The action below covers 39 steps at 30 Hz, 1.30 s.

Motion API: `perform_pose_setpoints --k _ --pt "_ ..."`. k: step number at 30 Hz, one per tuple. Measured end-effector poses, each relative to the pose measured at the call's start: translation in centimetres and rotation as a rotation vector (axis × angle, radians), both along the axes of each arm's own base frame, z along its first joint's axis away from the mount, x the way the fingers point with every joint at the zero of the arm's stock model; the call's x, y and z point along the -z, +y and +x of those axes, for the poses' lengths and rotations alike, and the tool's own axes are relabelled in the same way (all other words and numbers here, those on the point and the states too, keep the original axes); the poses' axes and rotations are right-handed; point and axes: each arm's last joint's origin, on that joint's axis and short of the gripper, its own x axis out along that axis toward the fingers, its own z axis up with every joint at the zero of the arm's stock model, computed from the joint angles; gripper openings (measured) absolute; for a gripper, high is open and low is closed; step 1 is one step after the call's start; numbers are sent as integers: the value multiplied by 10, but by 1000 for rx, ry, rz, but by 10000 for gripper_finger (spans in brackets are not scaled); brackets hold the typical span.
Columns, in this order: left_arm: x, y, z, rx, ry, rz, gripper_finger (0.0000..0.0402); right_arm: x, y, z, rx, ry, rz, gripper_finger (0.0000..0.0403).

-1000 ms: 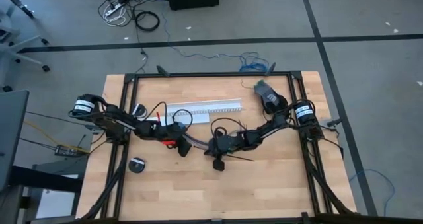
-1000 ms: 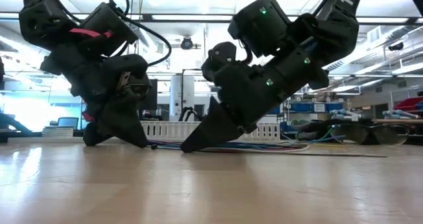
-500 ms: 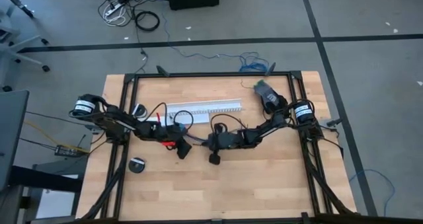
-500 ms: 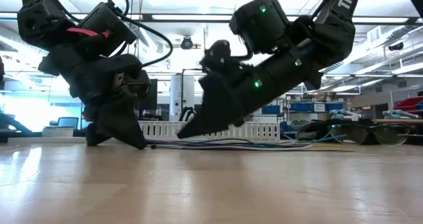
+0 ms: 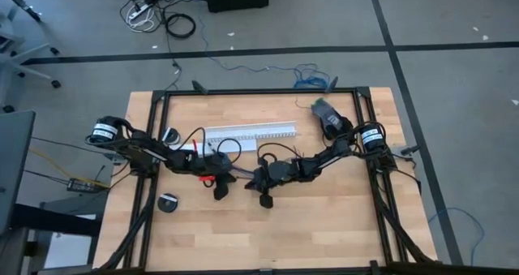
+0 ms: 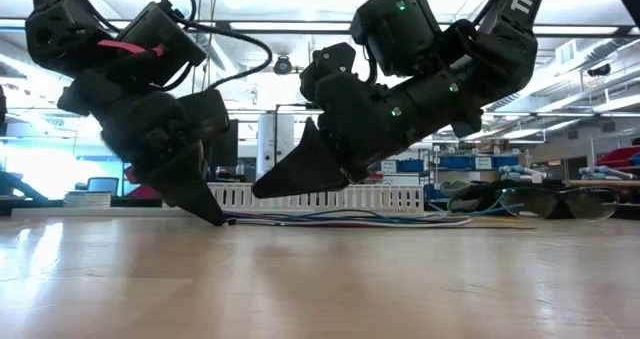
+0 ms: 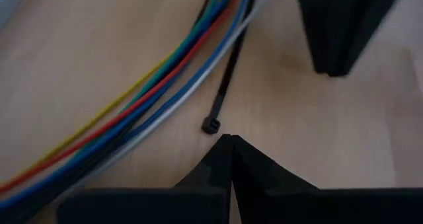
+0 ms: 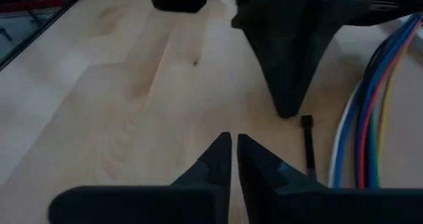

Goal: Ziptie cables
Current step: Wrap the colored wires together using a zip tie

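The cables (image 7: 152,98), thin wires in several colours, lie in a bunch on the wooden table (image 5: 324,218). They also show in the low view (image 6: 350,219) and the right wrist view (image 8: 367,112). The black ziptie (image 7: 228,72) lies on the table along the cables (image 8: 308,148). My left gripper (image 7: 230,138) is shut, its tip low at the table (image 6: 220,219) just short of the ziptie's head. My right gripper (image 8: 232,139) hangs above the table (image 6: 258,191), facing the left one, with a narrow gap between its fingers and nothing in it. My left gripper slants down from the table's left, its shut fingertips (image 7: 221,148) at the table surface right beside the ziptie's head (image 7: 213,125). I cannot tell whether they touch the head. The ziptie lies flat on the table.
A long white slotted channel (image 5: 247,135) lies behind the grippers toward the far edge. A round black thing (image 5: 169,203) sits near the left arm, and a grey-green object (image 5: 326,113) at the far right. Bare wood stretches along the near edge.
My right gripper has tipped up toward level and lifted its tip off the table by the cables; it now hangs clear above them. My left gripper has rolled about its own pointing line while staying in place, tip still down at the table.
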Motion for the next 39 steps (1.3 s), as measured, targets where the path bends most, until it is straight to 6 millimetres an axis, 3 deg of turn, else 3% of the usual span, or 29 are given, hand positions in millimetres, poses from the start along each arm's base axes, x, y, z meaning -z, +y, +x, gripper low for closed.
perform_pose_setpoints --k 13,24,39 --pt "1 -8 -2 199 0 220 57 0 0 0 1 5 2 93" --pt "0 -6 -2 156 -4 289 106 1 0 -1 0 25 -1 95" --pt "-2 -5 2 158 -54 347 108 1 0 -1 0 24 -2 95"
